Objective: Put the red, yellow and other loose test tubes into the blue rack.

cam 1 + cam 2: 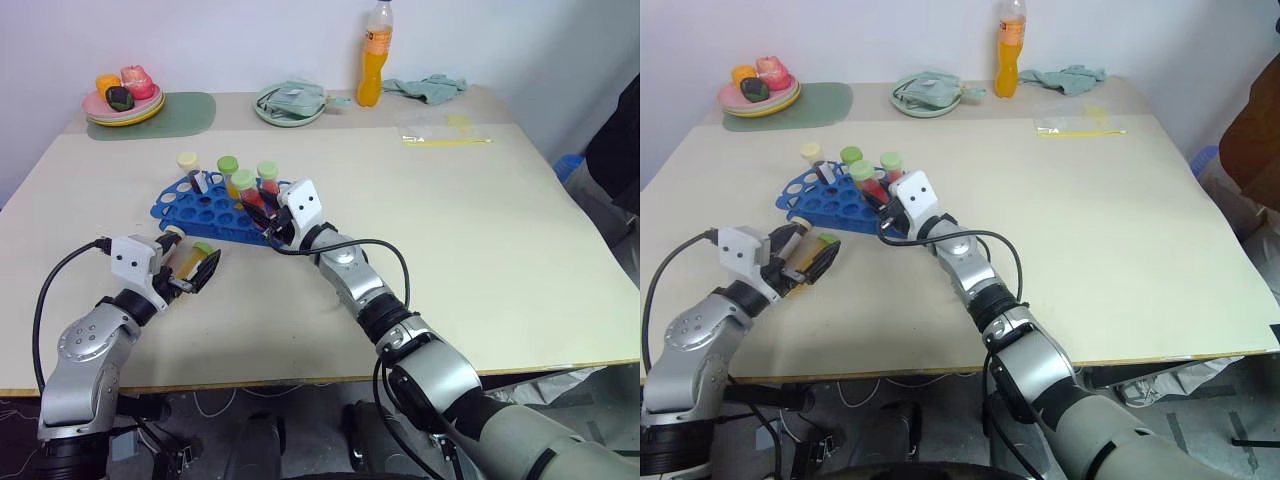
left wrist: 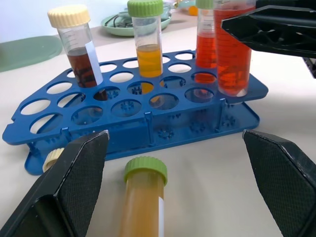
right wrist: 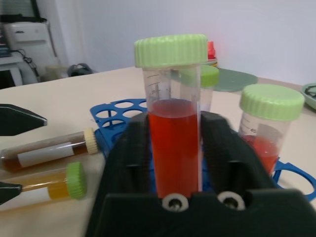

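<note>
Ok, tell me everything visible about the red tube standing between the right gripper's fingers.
The clear plastic tube of red liquid has a pale-green ribbed screw cap and printed graduation marks. It is roughly two-thirds full and is held upright above the near edge of the bright blue plastic rack. The right gripper holds it with a black finger on each side. Another red tube stands beside it.

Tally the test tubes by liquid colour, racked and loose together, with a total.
Red tubes: 2
Yellow tubes: 2
Dark brown tubes: 2
Total: 6
</note>
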Robot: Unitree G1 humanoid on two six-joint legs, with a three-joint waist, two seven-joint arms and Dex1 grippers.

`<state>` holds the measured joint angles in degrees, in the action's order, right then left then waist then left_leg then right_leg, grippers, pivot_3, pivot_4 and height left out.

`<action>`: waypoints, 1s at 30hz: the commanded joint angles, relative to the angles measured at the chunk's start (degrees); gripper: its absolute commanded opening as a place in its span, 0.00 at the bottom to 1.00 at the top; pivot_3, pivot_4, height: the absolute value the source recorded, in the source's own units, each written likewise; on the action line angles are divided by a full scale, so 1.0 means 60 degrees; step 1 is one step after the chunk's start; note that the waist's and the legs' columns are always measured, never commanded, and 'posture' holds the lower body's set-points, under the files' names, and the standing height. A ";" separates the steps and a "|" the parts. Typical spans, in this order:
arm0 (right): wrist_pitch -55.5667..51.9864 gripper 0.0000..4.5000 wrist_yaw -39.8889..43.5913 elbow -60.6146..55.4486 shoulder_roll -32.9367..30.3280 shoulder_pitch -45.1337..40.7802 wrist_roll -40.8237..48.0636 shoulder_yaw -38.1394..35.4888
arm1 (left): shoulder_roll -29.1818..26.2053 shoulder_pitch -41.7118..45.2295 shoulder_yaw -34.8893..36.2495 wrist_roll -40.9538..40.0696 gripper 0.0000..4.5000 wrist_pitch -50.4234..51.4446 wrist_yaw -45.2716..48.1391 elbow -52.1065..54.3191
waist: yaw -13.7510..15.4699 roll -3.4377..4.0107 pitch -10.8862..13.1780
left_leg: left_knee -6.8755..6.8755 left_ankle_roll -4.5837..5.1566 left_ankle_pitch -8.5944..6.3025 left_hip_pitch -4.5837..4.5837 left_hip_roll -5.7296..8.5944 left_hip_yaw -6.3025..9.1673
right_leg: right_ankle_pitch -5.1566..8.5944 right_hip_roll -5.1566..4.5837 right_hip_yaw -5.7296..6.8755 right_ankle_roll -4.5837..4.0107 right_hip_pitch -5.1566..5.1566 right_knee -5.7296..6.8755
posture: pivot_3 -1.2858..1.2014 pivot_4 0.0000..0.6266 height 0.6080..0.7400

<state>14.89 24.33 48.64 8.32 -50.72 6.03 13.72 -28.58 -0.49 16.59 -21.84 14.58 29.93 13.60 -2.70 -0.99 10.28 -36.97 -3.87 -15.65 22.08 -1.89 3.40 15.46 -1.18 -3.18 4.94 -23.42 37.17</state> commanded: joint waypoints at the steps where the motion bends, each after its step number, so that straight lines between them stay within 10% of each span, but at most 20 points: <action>1: 0.0294 0.81 0.0008 -0.0917 0.0788 0.0361 0.0120 -0.0104 | -0.0087 -0.0114 0.0101 0.0090 1.00 -0.0060 -0.0043 0.0243 | -0.0001 0.0001 0.0001 | 0.0000 0.0000 0.0000 0.0000 0.0000 0.0000 | 0.0000 0.0000 0.0000 0.0000 0.0000 0.0000 | 0.52 0.24 1.00; 2: 0.0291 0.93 0.0141 -0.1310 0.0648 0.0430 0.0051 0.0018 | -0.0178 -0.0121 0.0068 0.0131 1.00 0.0140 -0.0105 0.0349 | -0.0001 0.0002 0.0001 | 0.0000 0.0000 0.0000 0.0000 0.0000 -0.0001 | 0.0000 -0.0001 0.0000 0.0000 0.0000 0.0000 | 0.52 0.24 1.00; 8: -0.1664 0.93 0.1380 -0.5108 -0.0882 0.1499 0.0311 0.0341 | -0.1270 0.0541 -0.0215 0.0088 1.00 0.3173 -0.0761 0.1598 | 0.0082 -0.0002 -0.0001 | 0.0001 0.0000 0.0000 0.0005 0.0003 0.0021 | 0.0000 -0.0002 0.0009 0.0002 0.0008 -0.0002 | 0.52 0.24 1.00; 16: -0.4651 0.93 0.4630 -0.9925 -0.4837 0.2894 0.1446 0.0423 | -0.3802 0.4577 -0.2543 -0.1108 1.00 1.2609 -0.1303 0.1702 | -0.0069 -0.0017 0.0014 | -0.0005 0.0000 0.0000 -0.0009 0.0022 0.0025 | 0.0005 -0.0005 0.0018 0.0013 0.0028 -0.0005 | 0.52 0.24 1.00; 30: -0.5685 0.93 0.5290 -1.1671 -0.6379 0.3753 0.1802 0.0230 | -0.4222 0.8665 -0.6434 -0.0939 1.00 1.2742 -0.0051 -0.2461 | -0.0166 -0.0026 0.0025 | 0.0042 0.0001 -0.0001 -0.0043 0.0010 0.0038 | 0.0017 0.0042 -0.0016 -0.0015 0.0018 -0.0006 | 0.52 0.24 1.00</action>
<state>-19.42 56.61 -18.42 -29.68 -28.72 16.95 15.63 -53.40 49.41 -19.65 -28.86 91.92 28.01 1.07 -3.69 -1.15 10.43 -36.72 -3.87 -15.66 21.83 -1.83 3.63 15.56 -0.92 -3.27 4.85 -23.32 37.13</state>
